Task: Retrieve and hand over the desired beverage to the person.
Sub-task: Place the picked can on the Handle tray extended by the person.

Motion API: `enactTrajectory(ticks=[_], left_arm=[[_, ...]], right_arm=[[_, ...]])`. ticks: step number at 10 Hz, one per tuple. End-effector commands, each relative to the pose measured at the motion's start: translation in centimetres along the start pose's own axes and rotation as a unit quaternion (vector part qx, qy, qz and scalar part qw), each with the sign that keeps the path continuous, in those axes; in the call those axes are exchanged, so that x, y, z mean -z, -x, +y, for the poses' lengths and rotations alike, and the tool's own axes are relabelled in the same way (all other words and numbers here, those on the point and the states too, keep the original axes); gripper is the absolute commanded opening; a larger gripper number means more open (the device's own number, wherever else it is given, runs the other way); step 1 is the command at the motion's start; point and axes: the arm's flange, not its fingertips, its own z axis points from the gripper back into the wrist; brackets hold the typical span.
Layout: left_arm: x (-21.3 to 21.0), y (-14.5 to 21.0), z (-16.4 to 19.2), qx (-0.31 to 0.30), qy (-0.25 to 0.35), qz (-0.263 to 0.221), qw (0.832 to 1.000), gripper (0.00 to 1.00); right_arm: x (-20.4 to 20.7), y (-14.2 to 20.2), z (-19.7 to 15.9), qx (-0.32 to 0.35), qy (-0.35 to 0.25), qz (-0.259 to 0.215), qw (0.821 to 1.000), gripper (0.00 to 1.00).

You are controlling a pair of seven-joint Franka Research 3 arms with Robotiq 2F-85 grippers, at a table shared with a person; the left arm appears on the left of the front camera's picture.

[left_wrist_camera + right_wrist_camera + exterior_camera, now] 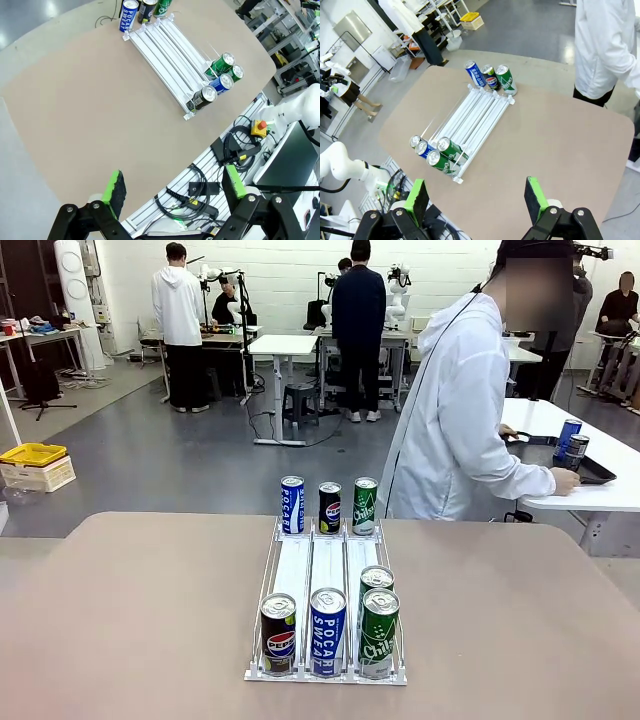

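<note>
While over table, both fingers (172, 187) (476, 196) wide apart, empty

We see the person (465, 420) in a white zip-front hooded jacket standing at the far right side of our table, turned away toward a white side table with one hand on a dark tray there. The beverages sit in a white three-lane rack (327, 570): Pepsi (278, 633), Pocari Sweat (327, 630) and two green Chilsung cans (379, 632) at the near end, three more upright at the far end.
</note>
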Motion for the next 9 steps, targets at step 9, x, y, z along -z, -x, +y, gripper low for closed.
enactTrajectory(ticks=[9], left_arm=[[-0.01,-0.15,0.04,0.002,0.001,-0.006,1.0,1.0]], right_arm=[[0.21,-0.21,-0.01,-0.006,-0.019,-0.013,1.0,1.0]])
